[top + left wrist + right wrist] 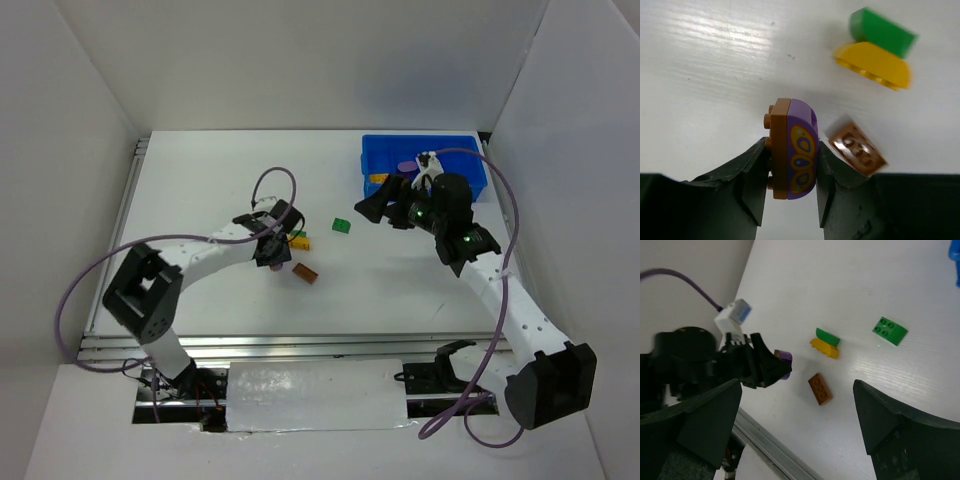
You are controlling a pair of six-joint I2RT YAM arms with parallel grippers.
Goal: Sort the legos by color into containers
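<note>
Left gripper is clenched on a stacked piece, a glossy purple curved cap on a studded brown plate (lower end visible between the black pads), with 1 brown brick just beside one finger. Beyond sit a yellow dome under a blurred green wedge, then 1 flat green square. Farthest, the right gripper gapes wide at the blue tray, its arm hiding a small part of it.

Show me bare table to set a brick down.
Bare: the far-left table, left of the tray; also the near strip between the brown brick and the right arm. Crowded: mid-table around the yellow brick, green square and left jaws gripping the purple brick.
</note>
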